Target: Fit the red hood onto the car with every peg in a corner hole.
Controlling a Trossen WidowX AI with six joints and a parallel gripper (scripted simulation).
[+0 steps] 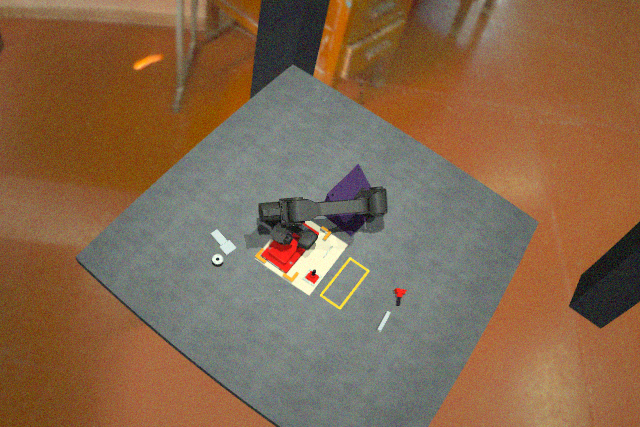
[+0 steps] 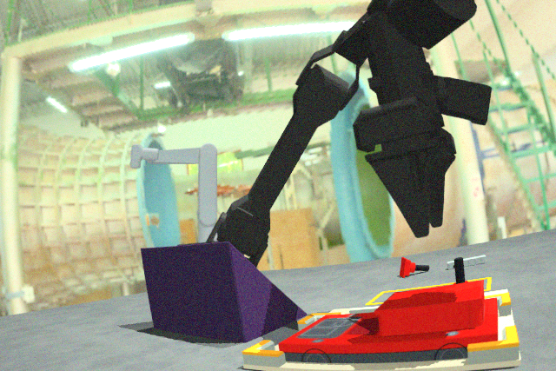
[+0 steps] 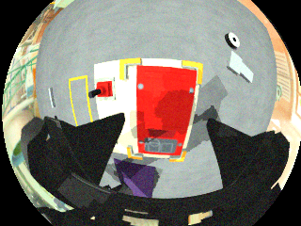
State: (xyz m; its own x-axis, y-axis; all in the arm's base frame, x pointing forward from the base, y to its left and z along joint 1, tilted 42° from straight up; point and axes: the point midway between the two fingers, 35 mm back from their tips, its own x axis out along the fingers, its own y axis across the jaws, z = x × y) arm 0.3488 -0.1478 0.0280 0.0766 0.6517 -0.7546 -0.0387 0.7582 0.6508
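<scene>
The red hood [image 2: 431, 308] is seen seated on the car chassis [image 2: 373, 348], which is held in the cream jig [image 2: 509, 344] with yellow-orange corner brackets. In the wrist view the hood [image 3: 165, 109] is shown square within the jig's brackets, with small pale dots visible at its corners; whether every peg is fully through cannot be told. The tool [image 2: 424, 223] is held well above the hood, apart from it, with its fingers spread wide and nothing gripped between them. On the jig plate beside the car, a small red block with a black peg [image 1: 312, 274] is found. Just beyond the jig, a yellow rectangle outline [image 1: 344, 282] is marked on the grey desk [image 1: 289, 153]. The arm is mounted on a purple base [image 2: 201, 294] behind the jig. Farther out, a white ring [image 1: 217, 259], a pale grey bracket [image 1: 223, 241], a red-and-black part [image 1: 398, 295] and a thin pale strip [image 1: 384, 321] are scattered on the desk.
</scene>
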